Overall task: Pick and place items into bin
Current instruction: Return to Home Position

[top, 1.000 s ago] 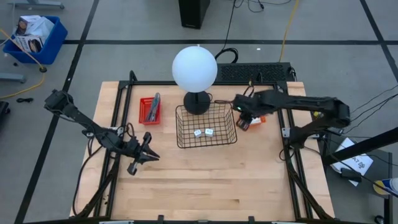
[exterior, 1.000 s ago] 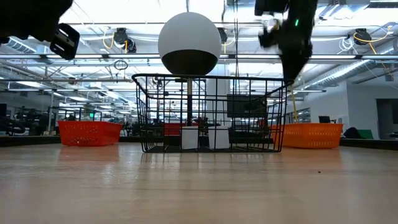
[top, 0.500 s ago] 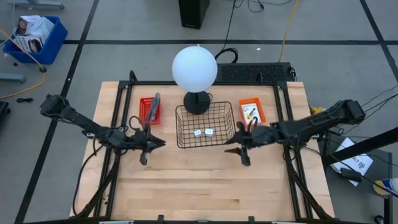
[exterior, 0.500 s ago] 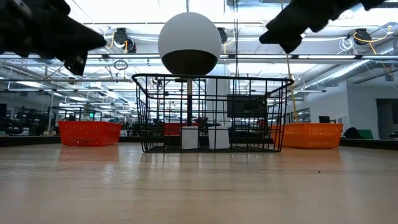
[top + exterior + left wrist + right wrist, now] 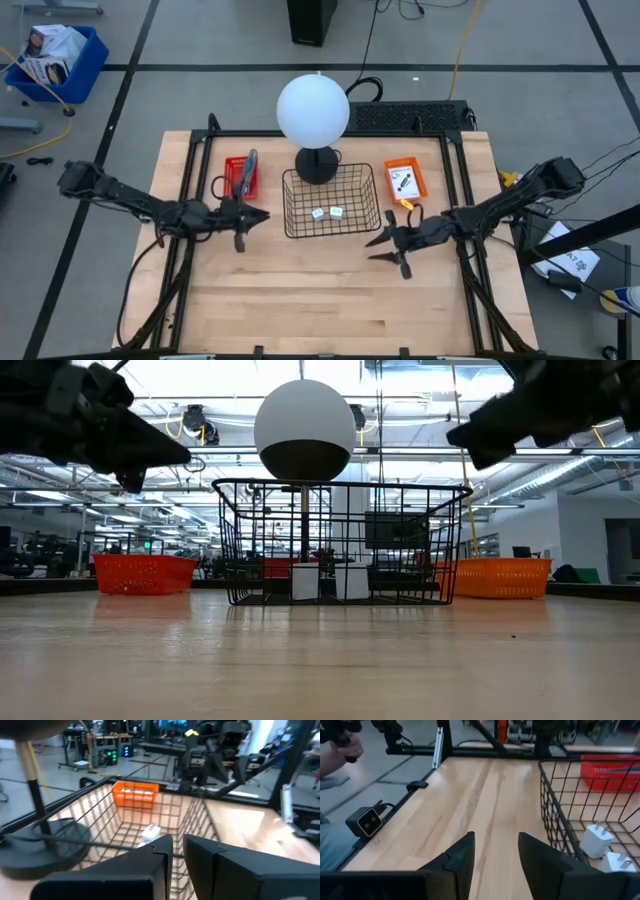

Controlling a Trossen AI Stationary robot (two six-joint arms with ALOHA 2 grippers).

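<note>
Basket is placed at the centre of the table, with two white items inside. It is flanked by the left gripper, fingers narrowly apart, and the right gripper, fingers wide apart, both empty and equally near. The orange bin, by the rear edge, is nearer the right.

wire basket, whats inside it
Two small white items lie side by side on the basket floor. The lamp base hides a bit of its back edge.
</note>
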